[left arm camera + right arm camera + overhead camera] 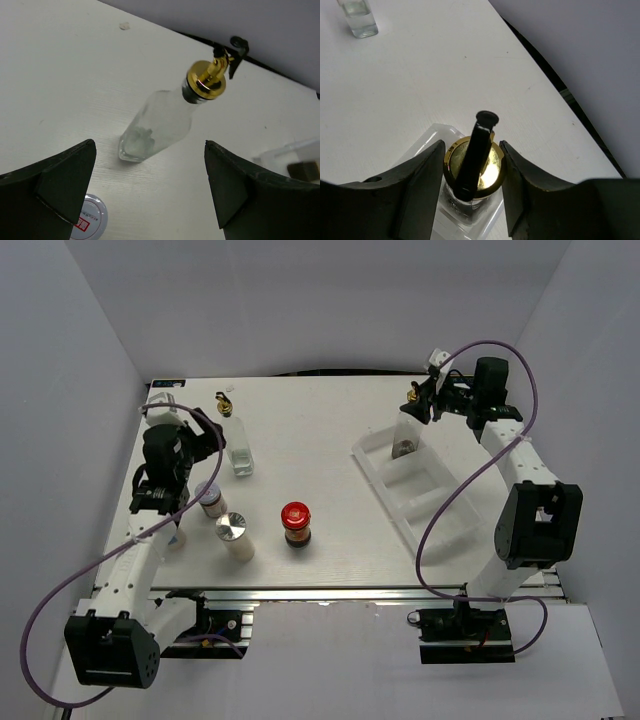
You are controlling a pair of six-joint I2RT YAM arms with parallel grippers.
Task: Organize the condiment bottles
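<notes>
Top external view: a white table with a faint wood grain sits inside plain pale walls, and a dark gap runs along its far edge. A white divided tray lies diagonally on the right half. The right arm's purple cable droops across the tray's nearer compartments and hides part of them.

The right cruet stands upright in the tray's farthest compartment. The right gripper is opening around its gold collar, with one finger at each side and the black pourer standing up between them.

The left cruet stands on the bare table at the far left, well apart from the tray. The left gripper hangs just near it with its fingers spread wide, touching nothing. From the left wrist, the cruet shows between the two fingers.

Three containers stand in a loose row nearer the arm bases. The white-lidded jar is partly covered by the left arm. The silver-lidded shaker is just beside it. The red-lidded jar stands alone towards the middle.
</notes>
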